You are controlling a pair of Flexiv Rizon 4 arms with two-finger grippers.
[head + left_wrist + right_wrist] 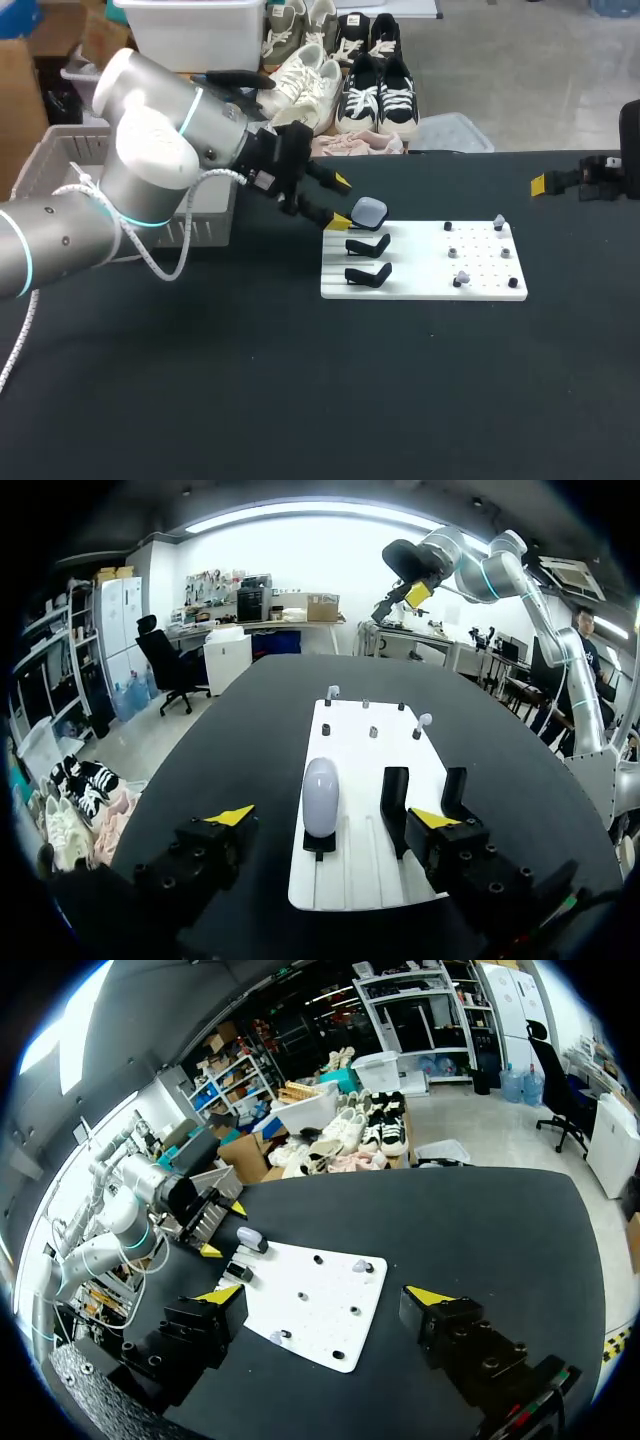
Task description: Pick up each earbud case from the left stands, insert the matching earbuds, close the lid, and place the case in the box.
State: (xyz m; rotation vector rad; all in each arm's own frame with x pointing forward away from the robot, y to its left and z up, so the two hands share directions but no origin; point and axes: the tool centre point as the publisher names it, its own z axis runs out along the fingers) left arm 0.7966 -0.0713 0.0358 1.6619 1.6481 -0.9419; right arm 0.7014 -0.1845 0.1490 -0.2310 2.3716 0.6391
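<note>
Left hand [340, 203], spread just short of the pale grey oval earbud case [370, 210] at the far-left corner of the white board [420, 286], should straddle it squarely before pinching.

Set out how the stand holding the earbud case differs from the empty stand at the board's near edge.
The occupied stand carries a pale lilac earbud case; the near stand is empty. The occupied stand is mostly hidden under the case; the near stand shows its whole curved shape. Both are black and sit on the white board.
</note>
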